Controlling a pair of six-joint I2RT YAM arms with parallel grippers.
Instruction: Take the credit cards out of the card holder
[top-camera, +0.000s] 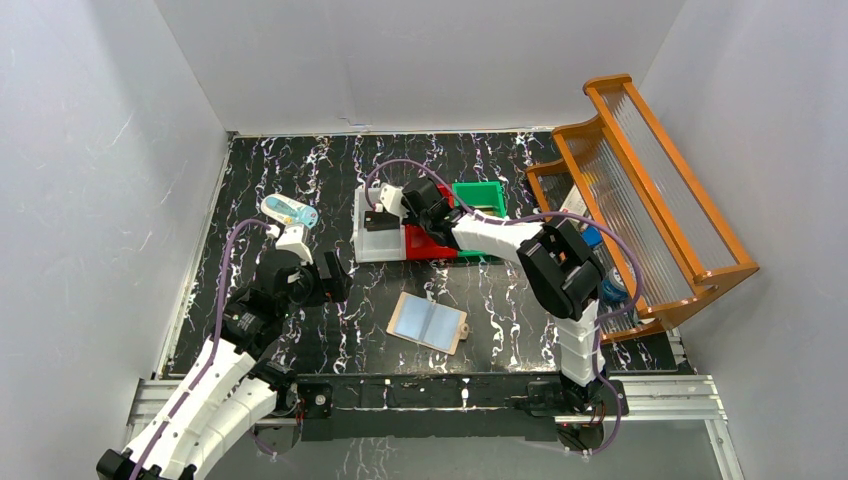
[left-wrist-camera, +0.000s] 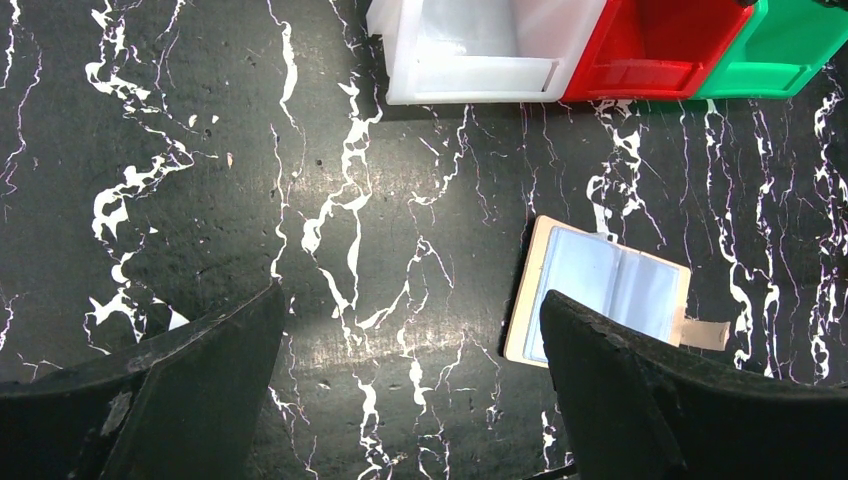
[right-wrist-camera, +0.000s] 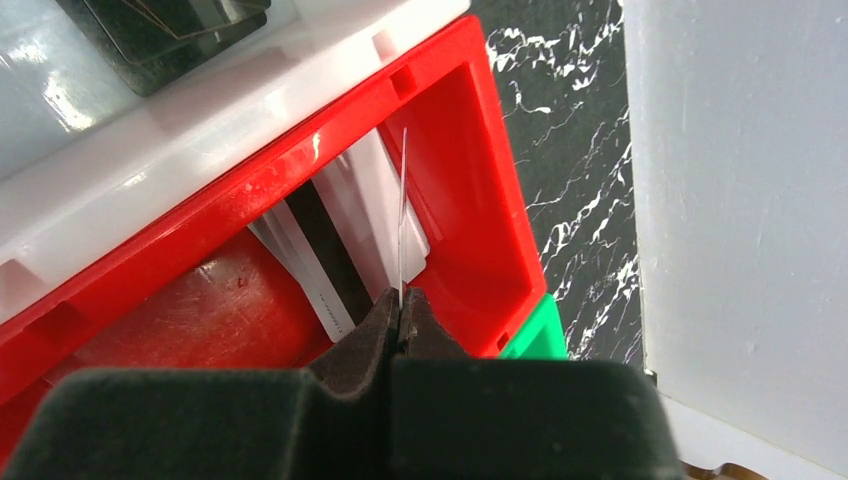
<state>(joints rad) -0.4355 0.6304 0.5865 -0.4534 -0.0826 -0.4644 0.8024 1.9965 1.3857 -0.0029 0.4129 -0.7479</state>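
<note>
The card holder lies open on the black marble table, beige rim up and pale blue pockets showing; it also shows in the left wrist view. My right gripper is shut on a thin credit card, seen edge-on, held upright over the red bin. Another pale card with a dark stripe leans inside that red bin. A dark card lies in the white bin. My left gripper is open and empty, hovering left of the card holder.
White, red and green bins stand in a row at mid-table. An orange wooden rack with small boxes fills the right side. A small blue-white object lies at the left. White walls surround the table.
</note>
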